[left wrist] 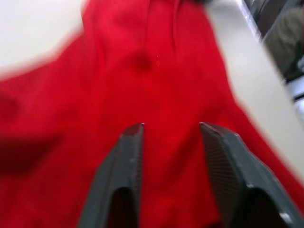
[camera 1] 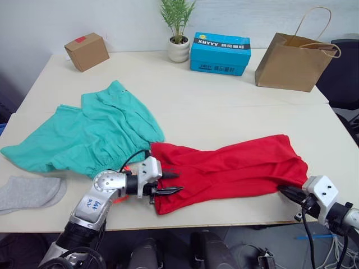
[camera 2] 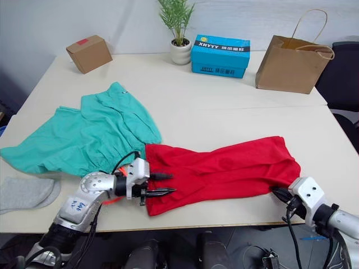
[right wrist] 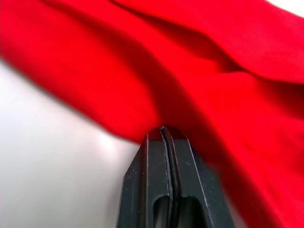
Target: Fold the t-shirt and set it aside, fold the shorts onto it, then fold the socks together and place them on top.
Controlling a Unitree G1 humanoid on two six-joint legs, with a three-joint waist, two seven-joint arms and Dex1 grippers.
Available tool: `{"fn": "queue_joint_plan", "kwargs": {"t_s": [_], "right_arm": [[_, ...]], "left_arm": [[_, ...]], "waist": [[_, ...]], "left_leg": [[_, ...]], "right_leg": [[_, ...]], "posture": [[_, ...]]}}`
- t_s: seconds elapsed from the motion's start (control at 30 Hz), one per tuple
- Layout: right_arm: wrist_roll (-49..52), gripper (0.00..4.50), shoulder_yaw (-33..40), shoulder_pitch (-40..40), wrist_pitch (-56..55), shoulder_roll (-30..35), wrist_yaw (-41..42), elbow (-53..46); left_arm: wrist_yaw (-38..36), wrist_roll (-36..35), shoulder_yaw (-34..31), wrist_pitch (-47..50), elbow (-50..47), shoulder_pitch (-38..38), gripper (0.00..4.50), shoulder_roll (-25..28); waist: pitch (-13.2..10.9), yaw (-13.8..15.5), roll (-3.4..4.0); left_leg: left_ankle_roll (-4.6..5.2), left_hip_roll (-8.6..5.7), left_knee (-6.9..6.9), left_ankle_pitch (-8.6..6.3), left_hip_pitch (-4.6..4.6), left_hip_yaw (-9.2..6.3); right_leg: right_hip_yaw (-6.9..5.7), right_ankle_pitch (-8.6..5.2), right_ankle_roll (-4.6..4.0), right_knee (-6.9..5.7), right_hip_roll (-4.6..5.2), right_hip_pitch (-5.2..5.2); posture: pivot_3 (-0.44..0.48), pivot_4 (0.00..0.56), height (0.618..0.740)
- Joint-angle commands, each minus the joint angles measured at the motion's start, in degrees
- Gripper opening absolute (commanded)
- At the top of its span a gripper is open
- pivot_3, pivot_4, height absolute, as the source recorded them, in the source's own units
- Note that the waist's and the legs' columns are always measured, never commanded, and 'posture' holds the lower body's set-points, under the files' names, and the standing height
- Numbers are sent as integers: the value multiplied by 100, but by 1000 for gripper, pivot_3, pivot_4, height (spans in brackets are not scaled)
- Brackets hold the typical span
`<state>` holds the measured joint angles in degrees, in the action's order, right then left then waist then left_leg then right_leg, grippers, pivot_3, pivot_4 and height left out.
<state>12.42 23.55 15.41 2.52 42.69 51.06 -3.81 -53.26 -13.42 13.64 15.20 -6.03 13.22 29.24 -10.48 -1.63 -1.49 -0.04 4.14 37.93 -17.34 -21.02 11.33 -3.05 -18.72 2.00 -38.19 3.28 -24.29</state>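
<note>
The red t-shirt (camera 1: 235, 168) lies bunched in a long strip along the table's front edge. My left gripper (camera 1: 179, 183) is open at the shirt's left end, its fingers just above the red cloth (left wrist: 156, 71). My right gripper (camera 1: 283, 191) is at the shirt's lower right corner, shut with the red cloth's edge (right wrist: 213, 95) at its tips (right wrist: 164, 128). The teal shorts (camera 1: 95, 134) lie spread out at the left, touching the shirt's left end. The grey socks (camera 1: 28, 193) lie together at the front left corner.
Along the back of the table (camera 1: 224, 106) stand a small cardboard box (camera 1: 87, 51), a potted plant (camera 1: 178, 47), a blue box (camera 1: 220, 53) and a brown paper bag (camera 1: 294, 59). A dark chair (camera 1: 345, 67) is off the right edge.
</note>
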Motion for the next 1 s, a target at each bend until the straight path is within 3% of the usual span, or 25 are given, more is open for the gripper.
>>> {"fn": "queue_joint_plan", "kwargs": {"t_s": [0.03,0.1,0.23,0.57,0.7,0.83,1.0], "right_arm": [[-90,0,252,-126,-213,273,-79,465],[-55,0,286,-286,-294,387,-95,718],[115,0,365,-695,-225,598,-71,1208],[165,0,446,-1584,-180,998,-220,2308],[1075,0,878,-1487,93,744,91,1517],[2065,0,768,-846,902,200,73,-460],[1541,0,-56,-359,1211,-267,-412,-1233]], "left_arm": [[185,300,204,210,167,-144,467,15],[208,360,277,236,176,-192,53,45],[297,363,288,300,102,-262,53,58],[296,184,132,358,-92,-244,53,68],[114,-191,-138,219,-371,-293,53,29],[106,-470,-397,67,-488,-310,53,-134],[82,-348,-329,203,-482,-278,53,-70]], "waist": [[3,2,0],[5,5,2],[14,-1,16],[35,-2,49],[34,-11,52],[33,-2,50],[33,0,49]], "left_leg": [[1,0,0,0,5,0],[2,0,-1,-1,12,-1],[4,-3,-45,-9,92,1],[1,-11,-69,-5,92,1],[0,-10,-72,-4,87,1],[-10,-3,-79,-1,86,-3],[-9,-8,-79,-2,81,-6]], "right_leg": [[0,0,0,2,0,6],[-1,0,0,4,1,14],[-1,-1,0,43,3,90],[-1,-2,3,46,7,84],[0,-3,4,47,7,77],[0,-5,4,47,-1,74],[-2,-5,4,47,5,73]], "posture": [[0,150,740],[0,150,740],[0,150,740],[0,150,740],[0,150,740],[0,150,740],[0,150,740]]}}
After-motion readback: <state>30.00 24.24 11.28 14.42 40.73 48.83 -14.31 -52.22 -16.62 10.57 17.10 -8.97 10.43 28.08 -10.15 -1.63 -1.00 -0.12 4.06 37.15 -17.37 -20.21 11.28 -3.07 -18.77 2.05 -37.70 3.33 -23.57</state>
